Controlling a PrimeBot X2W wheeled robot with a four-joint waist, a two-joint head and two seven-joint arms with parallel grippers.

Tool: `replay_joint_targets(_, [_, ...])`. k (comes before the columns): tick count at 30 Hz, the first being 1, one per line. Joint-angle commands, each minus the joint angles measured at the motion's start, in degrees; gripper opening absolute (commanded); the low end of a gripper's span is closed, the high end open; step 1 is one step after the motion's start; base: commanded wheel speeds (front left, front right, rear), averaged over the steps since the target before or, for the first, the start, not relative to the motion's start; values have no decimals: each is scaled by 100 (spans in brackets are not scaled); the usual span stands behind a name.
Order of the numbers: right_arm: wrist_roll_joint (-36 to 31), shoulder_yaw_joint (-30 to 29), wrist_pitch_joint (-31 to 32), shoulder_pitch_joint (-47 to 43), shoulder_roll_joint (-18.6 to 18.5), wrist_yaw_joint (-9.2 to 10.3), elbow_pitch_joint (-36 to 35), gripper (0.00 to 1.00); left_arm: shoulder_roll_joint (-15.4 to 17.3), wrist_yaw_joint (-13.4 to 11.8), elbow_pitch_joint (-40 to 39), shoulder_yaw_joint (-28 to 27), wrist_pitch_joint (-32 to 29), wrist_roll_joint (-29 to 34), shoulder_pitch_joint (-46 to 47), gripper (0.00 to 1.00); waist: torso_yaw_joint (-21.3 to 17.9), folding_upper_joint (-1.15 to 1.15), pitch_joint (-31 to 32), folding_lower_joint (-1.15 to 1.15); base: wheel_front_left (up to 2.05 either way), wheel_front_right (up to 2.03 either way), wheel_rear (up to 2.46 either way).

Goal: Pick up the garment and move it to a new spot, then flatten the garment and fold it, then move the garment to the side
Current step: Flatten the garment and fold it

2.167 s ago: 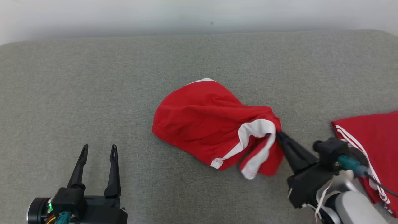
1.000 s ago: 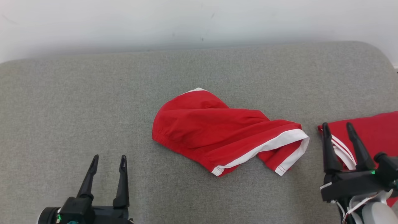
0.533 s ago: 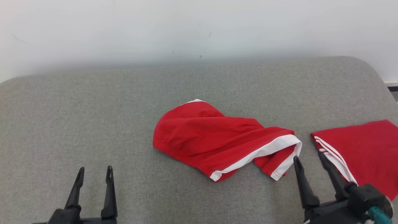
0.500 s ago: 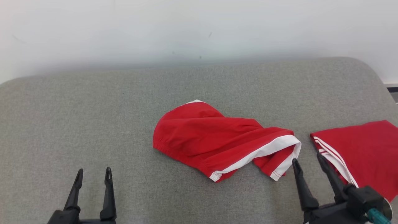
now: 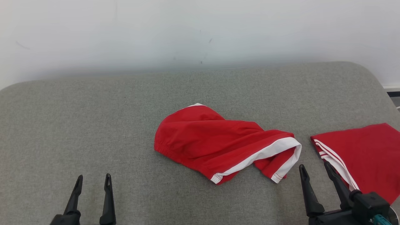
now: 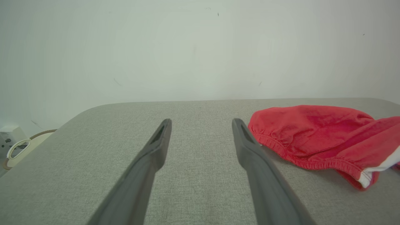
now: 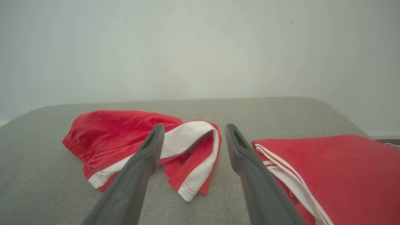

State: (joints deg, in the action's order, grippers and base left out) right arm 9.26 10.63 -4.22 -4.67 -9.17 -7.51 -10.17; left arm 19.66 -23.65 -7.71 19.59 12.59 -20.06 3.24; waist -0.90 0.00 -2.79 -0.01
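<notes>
Head view, reading from the left: the left gripper (image 5: 94, 176) sits at the lower left, its two dark fingers spread apart with nothing between them, tips over the bare grey cushion (image 5: 78, 125). On its wrist camera I see the same parted fingers, with the garment (image 6: 312, 131) off to their right and clear of them. That garment, red with white trim, lies crumpled near the middle of the cushion, its elastic edge toward the left and a white-edged opening turned toward the right. Near that opening is the right gripper (image 5: 314, 165) at the lower right, fingers parted and empty, tips close to the hem but apart from it. To its right lies a second red piece (image 5: 365, 150), folded flat with white stripes, near the cushion's right end and separate from the garment. A pale wall (image 5: 187, 31) runs behind.
</notes>
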Motion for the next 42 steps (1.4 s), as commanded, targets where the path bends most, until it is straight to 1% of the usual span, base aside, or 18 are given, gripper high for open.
replay_joint_targets(1, [-21,-12,8,-70,13,4,-25,100,34,-7,-3,14,3,11,-47,100,11,0,-8,1,0,0,0])
replay_joint_targets(11, [-76,-35,85,-35,-11,4,-74,100,31,-8,15,60,42,49,62,100,49,0,-74,1,0,0,0])
replay_joint_targets(14, [-54,-59,105,-17,-30,4,-87,100,32,52,-31,149,-35,54,149,100,65,0,-118,1,0,0,0])
replay_joint_targets(17, [-31,-2,184,12,-81,4,-84,100,-84,272,-71,409,-216,-69,274,100,52,0,-202,1,0,0,0])
replay_joint_targets(20, [-6,50,223,43,-160,4,-82,100,-268,628,7,843,-540,-197,442,100,28,0,-330,1,0,0,0])
replay_joint_targets(23, [42,104,245,81,-239,4,-48,100,-497,1020,230,1289,-859,-392,642,100,-22,0,-469,1,0,0,0])
replay_joint_targets(27, [103,236,236,158,-281,4,37,100,-820,1389,640,1733,-1114,-507,899,100,-141,0,-631,1,0,0,0])
replay_joint_targets(28, [146,330,239,176,-285,4,94,100,-933,1520,866,1842,-1179,-574,1025,100,-224,0,-705,1,0,0,0])
replay_joint_targets(32, [213,508,200,269,-304,4,210,100,-1136,1699,1273,1902,-1193,-712,1284,100,-406,0,-840,1,0,0,0])
replay_joint_targets(38, [289,660,123,353,-350,4,345,100,-1245,1795,1776,1791,-1080,-826,1612,100,-642,0,-1018,1,0,0,0])
replay_joint_targets(42, [332,720,111,413,-371,4,426,100,-1291,1855,1967,1720,-989,-883,1747,100,-707,0,-1083,1,0,0,0])
